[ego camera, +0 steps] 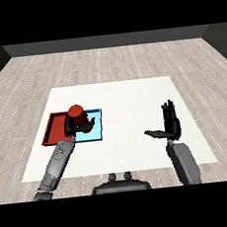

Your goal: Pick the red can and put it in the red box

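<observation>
The red can point(76, 111) is held upright in my left hand point(75, 125), whose fingers and thumb curl round its lower part. It hangs over the boundary between the red tray point(54, 128) and the light blue tray point(95, 132), which lie side by side at the table's left. Whether the can touches a tray I cannot tell. My right hand point(170, 122) stands at the right of the table with straight fingers and the thumb stretched to the left, holding nothing.
The white table point(123, 97) spreads wide behind and between the hands. Grey wooden floor surrounds it. My left forearm point(58, 163) covers the near corner of the trays.
</observation>
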### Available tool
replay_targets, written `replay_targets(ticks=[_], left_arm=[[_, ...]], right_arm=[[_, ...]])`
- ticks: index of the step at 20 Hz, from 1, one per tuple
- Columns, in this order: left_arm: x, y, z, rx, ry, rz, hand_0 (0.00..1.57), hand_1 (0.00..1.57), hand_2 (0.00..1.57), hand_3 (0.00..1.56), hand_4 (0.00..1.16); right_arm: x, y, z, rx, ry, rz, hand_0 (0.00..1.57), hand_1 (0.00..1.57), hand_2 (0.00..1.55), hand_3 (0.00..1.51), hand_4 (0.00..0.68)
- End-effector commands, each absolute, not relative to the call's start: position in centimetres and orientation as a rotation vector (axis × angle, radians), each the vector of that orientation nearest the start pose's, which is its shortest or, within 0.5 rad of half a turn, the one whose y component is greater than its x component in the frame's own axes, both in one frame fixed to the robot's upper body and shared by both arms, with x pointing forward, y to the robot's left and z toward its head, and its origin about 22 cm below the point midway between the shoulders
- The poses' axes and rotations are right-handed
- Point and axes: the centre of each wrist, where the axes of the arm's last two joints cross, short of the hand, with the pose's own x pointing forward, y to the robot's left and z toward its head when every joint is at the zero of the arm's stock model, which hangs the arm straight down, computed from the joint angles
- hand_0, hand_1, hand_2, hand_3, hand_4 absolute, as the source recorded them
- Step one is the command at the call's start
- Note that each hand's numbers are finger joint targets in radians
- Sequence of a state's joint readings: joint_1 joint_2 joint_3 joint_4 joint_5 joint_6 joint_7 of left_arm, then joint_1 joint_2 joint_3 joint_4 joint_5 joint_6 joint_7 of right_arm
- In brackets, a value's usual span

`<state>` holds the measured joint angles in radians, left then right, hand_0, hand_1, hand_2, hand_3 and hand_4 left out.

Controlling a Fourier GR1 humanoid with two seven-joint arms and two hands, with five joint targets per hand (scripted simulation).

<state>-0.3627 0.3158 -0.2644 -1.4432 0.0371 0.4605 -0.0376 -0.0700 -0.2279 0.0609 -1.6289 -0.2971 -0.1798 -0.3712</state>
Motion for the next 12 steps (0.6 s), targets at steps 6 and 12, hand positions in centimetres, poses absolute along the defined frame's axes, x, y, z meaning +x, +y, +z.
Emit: replay_targets(ticks=[6,12], left_arm=[[36.0,29.0,6.9,0.626,-1.691,-0.199,1.53,1.53,1.34,1.45,1.10],[35.9,35.0,3.0,0.746,-1.448,-0.117,1.57,1.57,1.57,1.48,1.11]], right_arm=[[24.0,-26.4,-0.3,-0.018,-1.944,-0.153,0.00,0.00,0.00,0.00,0.000],[26.6,-26.8,-0.1,-0.047,-1.942,-0.095,0.00,0.00,0.00,0.00,0.000]])
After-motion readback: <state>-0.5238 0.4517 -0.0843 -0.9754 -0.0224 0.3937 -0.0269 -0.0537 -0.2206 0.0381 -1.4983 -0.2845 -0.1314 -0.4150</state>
